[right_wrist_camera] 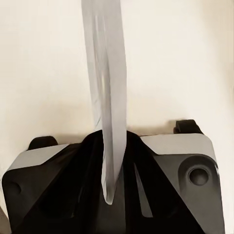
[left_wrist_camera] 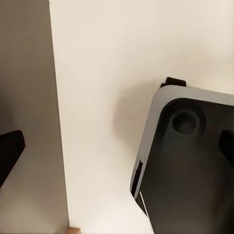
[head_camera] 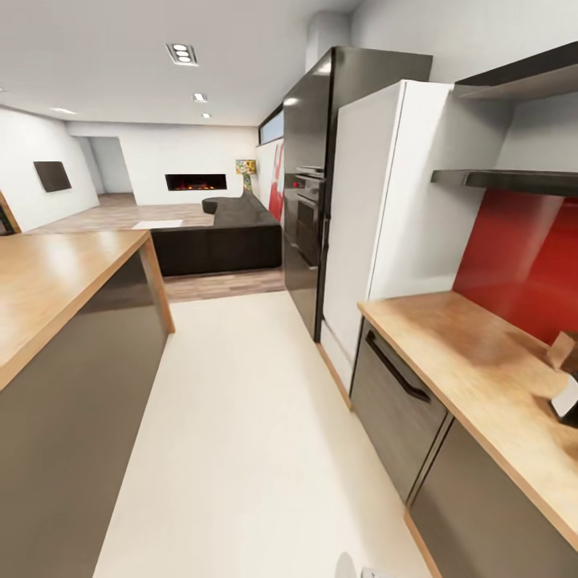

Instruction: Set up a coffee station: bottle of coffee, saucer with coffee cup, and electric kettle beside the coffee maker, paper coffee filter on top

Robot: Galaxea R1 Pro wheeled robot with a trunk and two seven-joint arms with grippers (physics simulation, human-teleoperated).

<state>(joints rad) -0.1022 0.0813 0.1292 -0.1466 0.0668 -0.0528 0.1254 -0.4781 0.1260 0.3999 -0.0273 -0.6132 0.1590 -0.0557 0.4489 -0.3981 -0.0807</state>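
Note:
A thin, glossy pale grey disc, seemingly the saucer, hangs edge-on in the right wrist view over my dark base. My right gripper holds it, with its fingers closed on either side. My left gripper is open and holds nothing, with dark fingertips at both sides of the left wrist view, above the cream floor. At the far right edge of the head view, part of the coffee maker stands on the wooden countertop. Two dark wall shelves hang above it.
A wooden-topped island runs along the left, and cream floor forms the aisle between it and the counter. A white fridge and a black oven column stand beyond the counter. A dark sofa lies further back.

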